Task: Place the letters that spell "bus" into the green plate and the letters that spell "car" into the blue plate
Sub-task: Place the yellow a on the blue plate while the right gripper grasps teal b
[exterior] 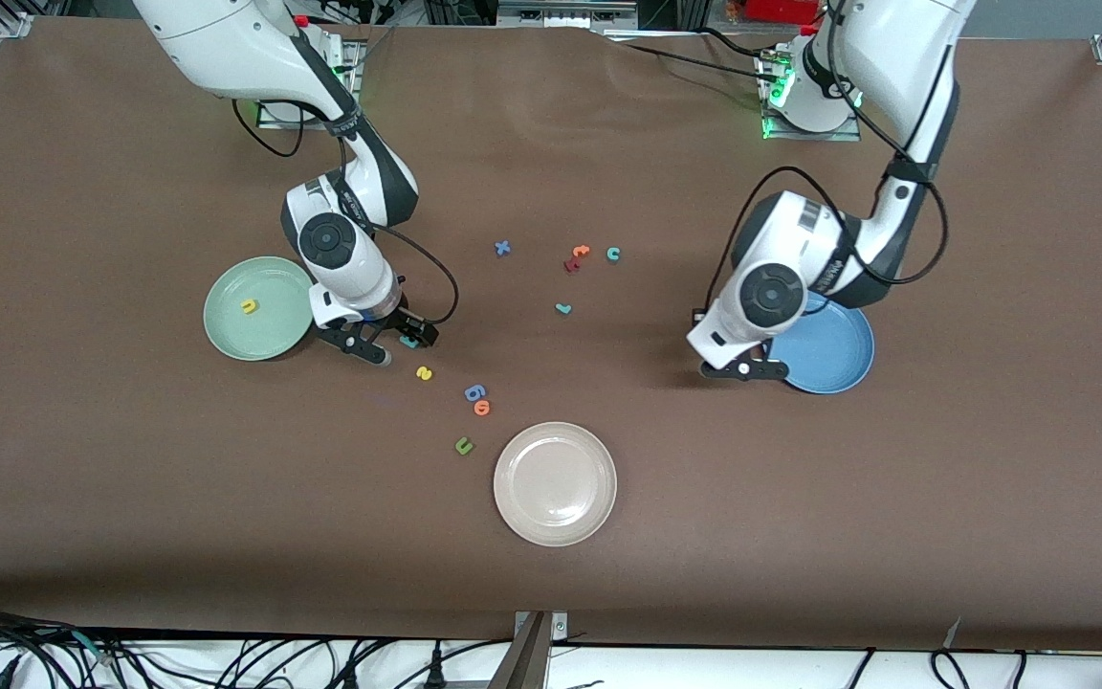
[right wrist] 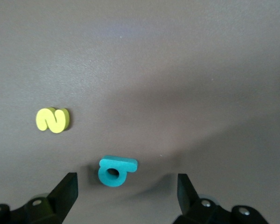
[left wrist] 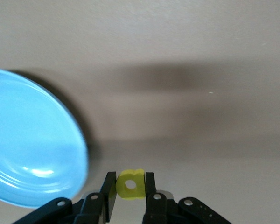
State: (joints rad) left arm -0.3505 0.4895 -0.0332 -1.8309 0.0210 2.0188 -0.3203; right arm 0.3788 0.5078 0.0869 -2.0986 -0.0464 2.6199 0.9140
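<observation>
A: On the counter, right arm's end: green plate (exterior: 258, 308) w/ yellow "u" (exterior: 249, 306) lying in it. Right gripper (exterior: 385, 341) low just beside that plate, jaws wide open, nothing held. Teal "b" (right wrist: 115, 171) lies flat on the counter between the jaws, touching neither.

B: Yellow "s"?

A: Yellow "s" (exterior: 424, 373) on the counter, near the "b", a bit nearer the front cam. Right wrist view shows it too, apart from the "b".

B: Left side?

A: Left gripper (exterior: 742, 369) low at the edge of the blue plate (exterior: 828, 349), jaws closed on a yellow "a" (left wrist: 131, 184), held upright between the pads. Blue plate holds no letters that I can see; the arm covers part of it.

B: Rest of "car"?

A: Teal "c" (exterior: 613, 254) on the counter mid-table, toward the robot bases. Thin teal "r" (exterior: 562, 308) a bit nearer the cam than the "c".

B: Extras?

A: Orange letter (exterior: 581, 252) and dark red letter (exterior: 571, 264) touching, just beside the "c". Blue "x" (exterior: 502, 249) near them. Blue letter (exterior: 474, 391) and orange "o" (exterior: 482, 409) touching, olive "u" (exterior: 463, 445) near the cream plate (exterior: 555, 483).
</observation>
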